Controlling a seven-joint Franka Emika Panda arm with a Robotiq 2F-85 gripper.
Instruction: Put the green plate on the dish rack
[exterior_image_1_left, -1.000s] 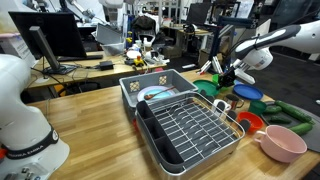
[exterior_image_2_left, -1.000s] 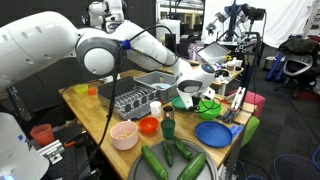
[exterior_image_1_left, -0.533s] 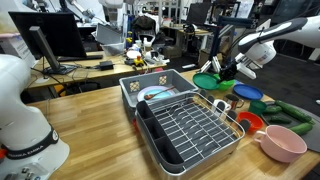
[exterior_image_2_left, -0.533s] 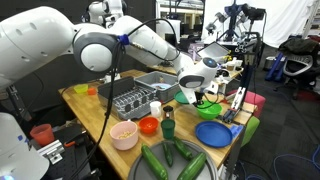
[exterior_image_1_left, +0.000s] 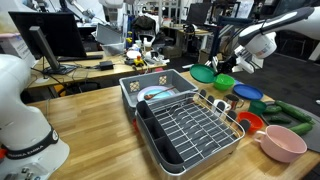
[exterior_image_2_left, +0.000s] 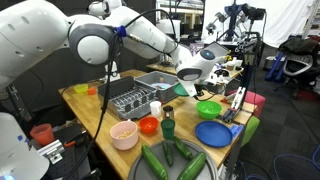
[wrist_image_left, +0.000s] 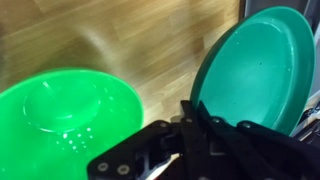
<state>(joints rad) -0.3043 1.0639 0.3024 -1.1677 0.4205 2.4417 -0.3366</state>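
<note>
The gripper (wrist_image_left: 193, 112) is showing at the bottom of the wrist view and is holding the green plate (wrist_image_left: 258, 62): its two black fingers (wrist_image_left: 160, 140) are standing almost together, pinching the lower left part of the rim, with only the thin edge of the plate between them. The plate is filling the upper right of this view and is tilting, with its hollow face turned to the camera; its right side is just inside the frame edge. To the left of it, lower down on the wooden table (wrist_image_left: 150, 40), the lime-green bowl (wrist_image_left: 60, 125) is lying apart from the plate, and the left and bottom edges of the frame are cutting it. The exact place where the fingertips are meeting the rim is hard to see, because the black parts are running together in the dark. In an exterior view the plate (exterior_image_1_left: 203, 74) is hanging in the air to the right of the middle, above the table, just beside the bowl and beyond the far end of the dish rack (exterior_image_1_left: 195, 125), not touching it. In both exterior views the gripper is looking too small to tell how the jaws are standing, and in an exterior view the plate (exterior_image_2_left: 185, 89) is showing as a green disc partly hidden by the white wrist
</note>
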